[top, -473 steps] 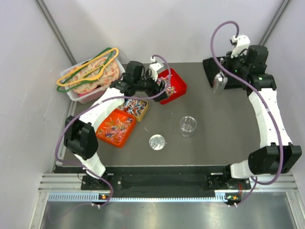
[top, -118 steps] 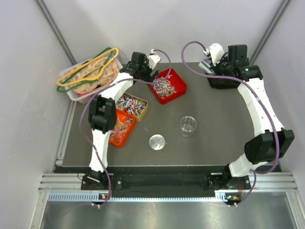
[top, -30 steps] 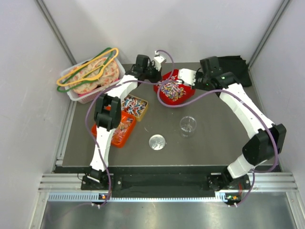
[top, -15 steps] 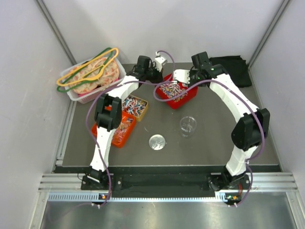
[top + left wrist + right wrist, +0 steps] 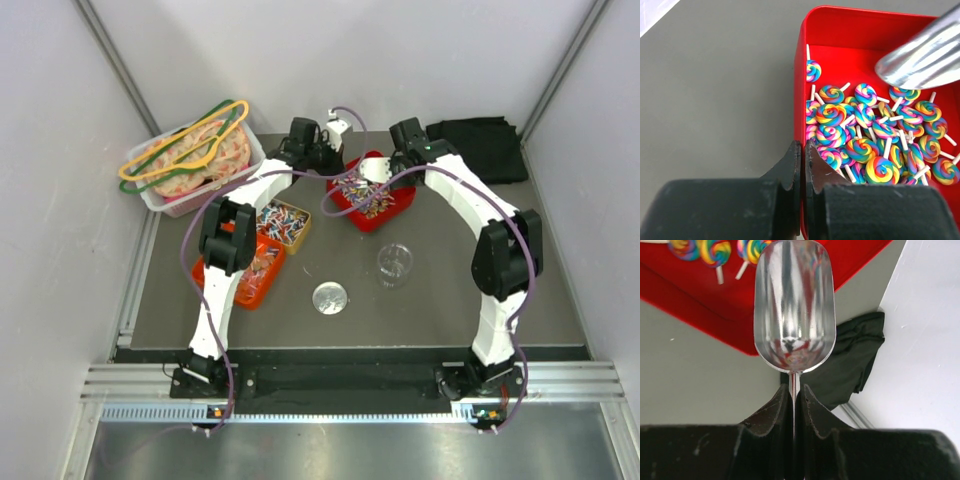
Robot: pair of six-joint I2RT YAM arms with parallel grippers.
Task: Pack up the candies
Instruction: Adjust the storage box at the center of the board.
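Observation:
The candies (image 5: 865,145) are small rainbow swirl lollipops heaped in a red tray (image 5: 850,30), which also shows in the top view as the red tray (image 5: 395,208) at the back of the table. My left gripper (image 5: 803,149) is shut on the tray's left rim; from above, the left gripper (image 5: 334,172) sits at that tray's far-left edge. My right gripper (image 5: 795,390) is shut on the thin handle of a metal scoop (image 5: 792,305). The empty scoop (image 5: 922,60) hangs over the tray's far right part, near a few candies (image 5: 710,250).
A clear cup (image 5: 394,262) and a round clear lid (image 5: 329,297) stand in front of the tray. A yellow tray (image 5: 277,222) and an orange tray (image 5: 248,264) of sweets lie left. A bin with hangers (image 5: 190,155) is far left; black cloth (image 5: 480,148) far right.
My right arm has swung left with the scoop, from beside the red tray's right edge to over it. My left gripper has closed on the rim.

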